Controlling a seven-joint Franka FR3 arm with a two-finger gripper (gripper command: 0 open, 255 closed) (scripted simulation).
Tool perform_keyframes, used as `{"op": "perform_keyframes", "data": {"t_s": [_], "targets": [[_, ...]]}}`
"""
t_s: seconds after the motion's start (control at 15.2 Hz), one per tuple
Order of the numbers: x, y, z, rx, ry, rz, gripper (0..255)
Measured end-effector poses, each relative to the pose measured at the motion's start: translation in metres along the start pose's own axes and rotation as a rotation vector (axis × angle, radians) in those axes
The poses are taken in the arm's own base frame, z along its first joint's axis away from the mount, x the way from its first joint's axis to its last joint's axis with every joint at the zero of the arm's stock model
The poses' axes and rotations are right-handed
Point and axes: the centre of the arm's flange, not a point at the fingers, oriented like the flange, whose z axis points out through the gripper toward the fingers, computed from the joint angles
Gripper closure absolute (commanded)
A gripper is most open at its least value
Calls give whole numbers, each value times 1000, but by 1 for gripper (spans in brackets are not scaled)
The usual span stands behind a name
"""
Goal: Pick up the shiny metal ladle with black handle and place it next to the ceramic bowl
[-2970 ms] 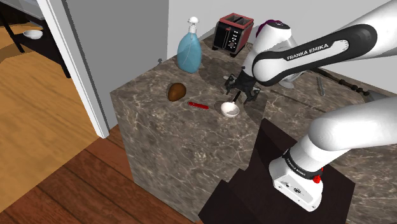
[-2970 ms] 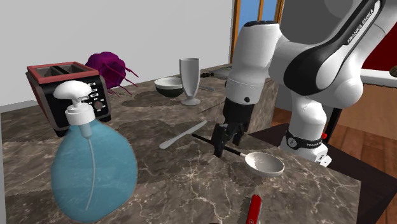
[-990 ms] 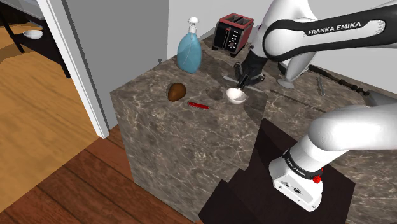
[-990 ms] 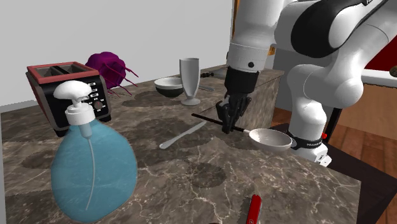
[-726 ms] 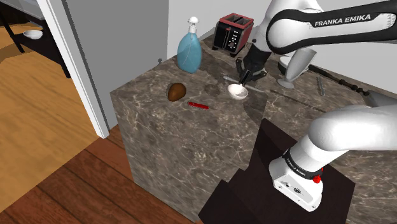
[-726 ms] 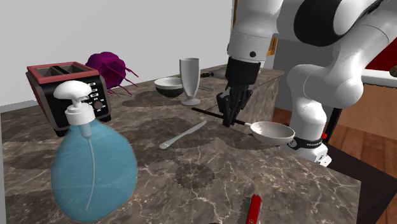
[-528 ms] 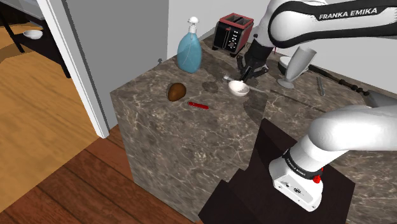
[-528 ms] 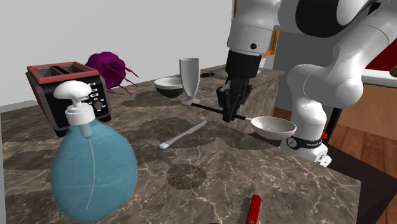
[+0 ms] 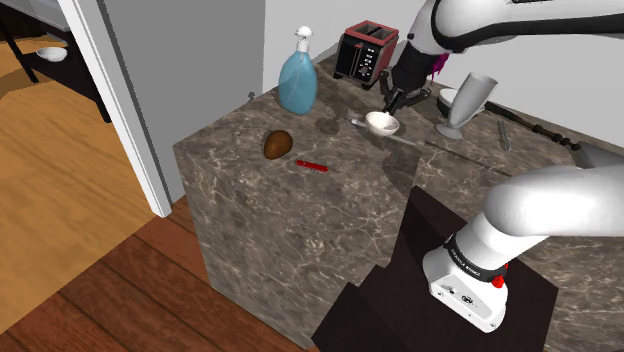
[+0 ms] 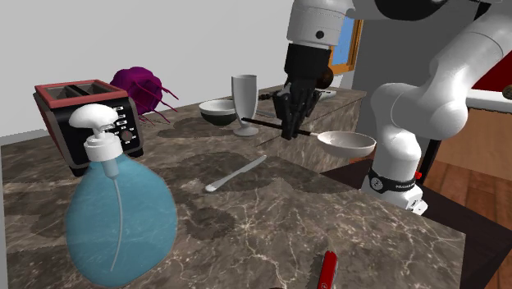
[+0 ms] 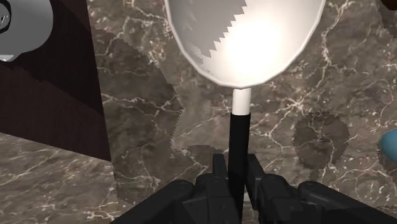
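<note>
So I'm holding the ladle [image 10: 345,144], the one with the pale round scoop and thin black handle, up in the air over the brown marble counter [image 10: 271,217]. The black two-finger gripper [image 10: 292,127] is clamping the handle partway along, with its fingers closed tight on either side. In the wrist view the handle is running straight out from between them to the scoop, with the stone well below.

The thing I'm watching is where the pale ceramic bowl with the dark underside [image 10: 217,111] is sitting relative to my hand. In the second exterior view it's lying off to the left of the gripper in the picture and further back on the counter. A tall grey goblet [image 10: 244,103] is standing just beside it, and as that camera sees it the goblet is landing between gripper and bowl.

The ladle is hanging roughly level, with its long axis running across that view. The scoop is sticking out to the right, away from the bowl, and the bare handle end is poking left toward the goblet's stem.

So I'm thinking the carry is going to be leading with the handle tip, which is looking close to that goblet. I'm guessing I'll be swinging around it before lowering. There's only one arm here, so there's no picking sides.
</note>
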Motion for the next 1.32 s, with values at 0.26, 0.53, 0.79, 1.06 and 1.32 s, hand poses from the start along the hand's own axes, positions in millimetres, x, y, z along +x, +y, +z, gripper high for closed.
{"op": "perform_keyframes", "data": {"t_s": [0.26, 0.53, 0.79, 1.06, 1.32], "targets": [[49, -7, 3, 0, 0, 0, 255], [99, -20, 12, 0, 0, 0, 255], [151, -28, 17, 0, 0, 0, 255], [205, -32, 23, 0, -1, 1, 255], [257, -40, 29, 0, 0, 1, 255]]}}
